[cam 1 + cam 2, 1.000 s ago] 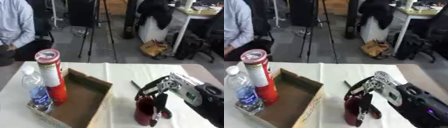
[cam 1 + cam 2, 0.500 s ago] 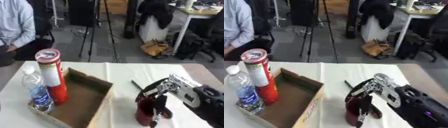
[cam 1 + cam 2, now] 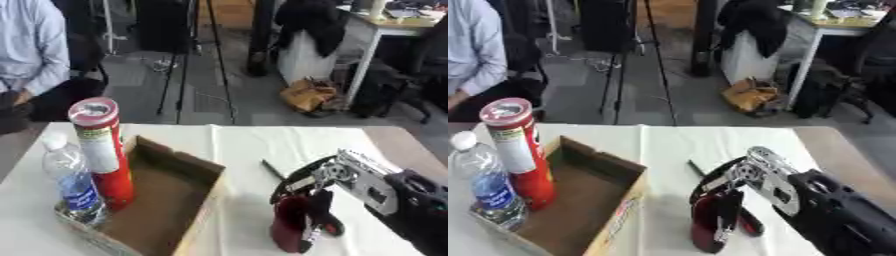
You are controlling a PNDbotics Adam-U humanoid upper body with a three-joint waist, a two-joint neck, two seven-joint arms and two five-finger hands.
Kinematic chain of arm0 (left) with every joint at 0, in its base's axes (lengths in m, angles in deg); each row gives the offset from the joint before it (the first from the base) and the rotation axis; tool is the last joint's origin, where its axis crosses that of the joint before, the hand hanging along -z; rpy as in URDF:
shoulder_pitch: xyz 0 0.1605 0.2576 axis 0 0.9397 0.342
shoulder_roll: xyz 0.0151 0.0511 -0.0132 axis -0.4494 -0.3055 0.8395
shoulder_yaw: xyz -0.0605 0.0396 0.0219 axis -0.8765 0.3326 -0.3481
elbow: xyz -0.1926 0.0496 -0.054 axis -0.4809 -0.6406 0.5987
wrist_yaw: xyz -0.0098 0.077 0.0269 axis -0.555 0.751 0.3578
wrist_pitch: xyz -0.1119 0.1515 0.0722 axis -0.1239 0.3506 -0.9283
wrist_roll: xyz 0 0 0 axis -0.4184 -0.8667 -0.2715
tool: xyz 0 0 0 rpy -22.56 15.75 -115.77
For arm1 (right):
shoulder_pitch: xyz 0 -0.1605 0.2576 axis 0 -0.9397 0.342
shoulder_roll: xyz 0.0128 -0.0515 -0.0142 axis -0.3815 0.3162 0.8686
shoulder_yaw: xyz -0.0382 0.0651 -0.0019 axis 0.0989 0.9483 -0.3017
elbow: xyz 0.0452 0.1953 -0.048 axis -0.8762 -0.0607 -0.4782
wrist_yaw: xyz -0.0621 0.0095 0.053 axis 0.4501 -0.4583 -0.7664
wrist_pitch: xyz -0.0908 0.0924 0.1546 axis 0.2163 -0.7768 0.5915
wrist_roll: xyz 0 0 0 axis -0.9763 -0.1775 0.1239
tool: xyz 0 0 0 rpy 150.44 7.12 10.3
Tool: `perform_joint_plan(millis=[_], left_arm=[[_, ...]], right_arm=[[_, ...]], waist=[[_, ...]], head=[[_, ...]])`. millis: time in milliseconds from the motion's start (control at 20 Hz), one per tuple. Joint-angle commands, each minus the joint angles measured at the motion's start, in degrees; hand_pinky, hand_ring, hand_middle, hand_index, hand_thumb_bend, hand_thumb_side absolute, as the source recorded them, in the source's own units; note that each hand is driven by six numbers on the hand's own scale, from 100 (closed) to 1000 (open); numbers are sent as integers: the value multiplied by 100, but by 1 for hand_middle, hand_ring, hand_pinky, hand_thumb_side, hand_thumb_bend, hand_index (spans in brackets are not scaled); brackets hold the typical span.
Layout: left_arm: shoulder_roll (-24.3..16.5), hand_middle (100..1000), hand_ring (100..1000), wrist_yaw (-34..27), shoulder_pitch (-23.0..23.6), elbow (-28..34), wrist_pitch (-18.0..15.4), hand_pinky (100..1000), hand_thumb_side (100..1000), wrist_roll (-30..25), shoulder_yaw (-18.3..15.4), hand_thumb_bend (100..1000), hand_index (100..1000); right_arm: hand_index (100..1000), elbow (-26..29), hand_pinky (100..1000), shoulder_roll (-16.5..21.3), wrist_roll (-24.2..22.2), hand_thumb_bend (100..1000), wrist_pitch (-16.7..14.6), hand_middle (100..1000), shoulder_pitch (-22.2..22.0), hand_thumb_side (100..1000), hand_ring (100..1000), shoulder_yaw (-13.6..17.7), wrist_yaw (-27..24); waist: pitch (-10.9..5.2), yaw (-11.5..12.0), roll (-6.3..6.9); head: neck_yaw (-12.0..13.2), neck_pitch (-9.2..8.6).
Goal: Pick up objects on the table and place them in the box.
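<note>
The right hand (image 3: 308, 210) comes in from the right and is closed about a dark red cylindrical container (image 3: 709, 224), fingers curled down over its upper part and side; the container stands upright on the white-covered worktop (image 3: 254, 145), to the right of the cardboard box (image 3: 162, 210) and apart from it. The box lies open-topped at the left; a red crisp tube (image 3: 103, 150) and a clear water bottle (image 3: 72, 180) already stand upright at its left end, leaving the middle and right of the floor bare. A thin dark stick-like item (image 3: 271, 170) lies on the cloth just behind the hand; its nature cannot be made out. The left hand is not in view. Judgement: the step in hand is securing and lifting the container. To do it well, the lift should go straight up, keeping the container vertical, high enough for its base to clear the near box wall, then travel left and lower into the bare floor area, short of the tube and bottle so neither is toppled.
</note>
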Motion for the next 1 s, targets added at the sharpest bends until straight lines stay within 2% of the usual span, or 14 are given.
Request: perform_joint_plan(millis=[50,250,450,1000], left_arm=[[-33,829,817,-25,-39,85,0,995,938,-32,1,100,747],[-31,829,816,-24,-42,85,6,995,935,-57,3,100,745],[-30,828,816,-31,-46,85,8,996,933,-73,4,100,743],[-25,828,815,-39,-47,85,25,996,932,-100,0,100,743]], right_arm=[[1000,55,632,95,-1,682,14,1000,121,398,921,106,90],[1000,55,608,93,-1,648,-16,1000,133,340,907,109,184],[1000,46,590,87,-1,647,-75,1000,135,320,901,103,238],[1000,-19,568,64,-1,643,-99,1000,132,311,888,104,260]], waist=[[-85,-10,3],[-86,-3,0],[-84,-6,-1],[-81,-3,-5]], head=[[5,-45],[6,-49],[1,-47],[-6,-54]])
